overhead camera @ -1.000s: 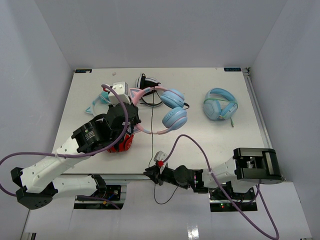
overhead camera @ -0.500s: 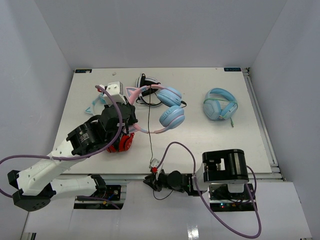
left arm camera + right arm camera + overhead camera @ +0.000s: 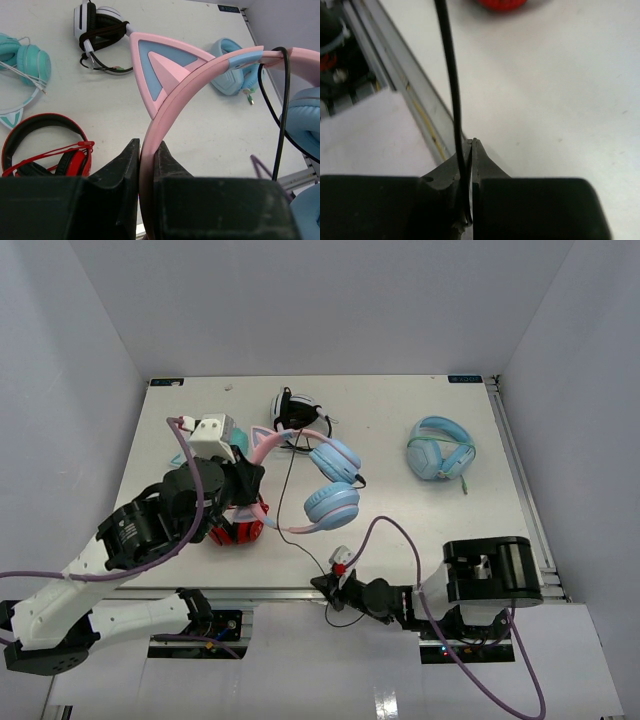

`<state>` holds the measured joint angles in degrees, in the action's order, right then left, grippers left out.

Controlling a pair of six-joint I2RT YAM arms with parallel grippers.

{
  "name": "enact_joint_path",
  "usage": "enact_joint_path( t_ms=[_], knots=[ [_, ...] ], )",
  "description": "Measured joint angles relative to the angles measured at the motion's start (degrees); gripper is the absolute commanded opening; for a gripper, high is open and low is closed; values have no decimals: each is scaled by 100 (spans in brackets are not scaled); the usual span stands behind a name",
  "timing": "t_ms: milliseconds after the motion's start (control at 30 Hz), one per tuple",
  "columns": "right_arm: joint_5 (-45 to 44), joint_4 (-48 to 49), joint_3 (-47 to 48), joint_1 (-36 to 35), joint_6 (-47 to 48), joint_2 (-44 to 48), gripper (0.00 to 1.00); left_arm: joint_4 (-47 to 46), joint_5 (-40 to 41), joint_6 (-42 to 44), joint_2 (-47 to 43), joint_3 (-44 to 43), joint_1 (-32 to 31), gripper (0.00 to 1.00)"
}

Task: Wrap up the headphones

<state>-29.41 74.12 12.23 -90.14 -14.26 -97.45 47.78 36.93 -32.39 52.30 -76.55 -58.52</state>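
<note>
Two grips share the pink cat-eared headphones (image 3: 332, 504) with light blue round ear cups, held over the middle of the white table (image 3: 450, 530). The left gripper (image 3: 147, 160) clamps the headband (image 3: 200, 75), and the right gripper (image 3: 471, 150) pinches the thin black cable (image 3: 449, 75) at the near edge. To wrap well, I judge, the cable wants tension and neat turns round the band; no writing is legible.

Red hdphns (image 3: 74, 160) nr teal pair (image 3: 27, 60), blk/white pair (image 3: 293, 406) at back, blue pair (image 3: 440, 448) right
</note>
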Motion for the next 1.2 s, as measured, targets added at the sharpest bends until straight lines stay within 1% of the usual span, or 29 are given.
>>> enact_joint_path(
  t_ms=[100,267,367,433,533,667,933,1067,1200],
  knots=[
    [-327,19,-138,132,127,796,8,216,-174,95,-276,-29,0,0],
    [-592,49,-235,327,248,1450,8,239,-597,216,-675,-119,6,0],
    [-655,45,-232,417,288,1765,8,225,-1086,278,-753,-234,7,0],
    [-652,-49,-228,504,317,1945,8,194,-1574,337,-749,-248,14,0],
    [-624,-362,-228,759,336,2433,8,227,-2254,507,-671,-250,17,0],
    [-602,-975,-231,1124,342,3445,8,396,-2703,756,-514,-250,15,0],
    [-646,-2506,-216,1532,438,5647,8,648,-2765,1301,-365,-158,17,0],
    [-662,-3295,-137,1569,488,6298,8,541,-2680,1601,-416,283,17,0],
    [-720,-4202,298,1605,656,6487,8,380,-2720,1969,-390,902,17,0]
  ],
)
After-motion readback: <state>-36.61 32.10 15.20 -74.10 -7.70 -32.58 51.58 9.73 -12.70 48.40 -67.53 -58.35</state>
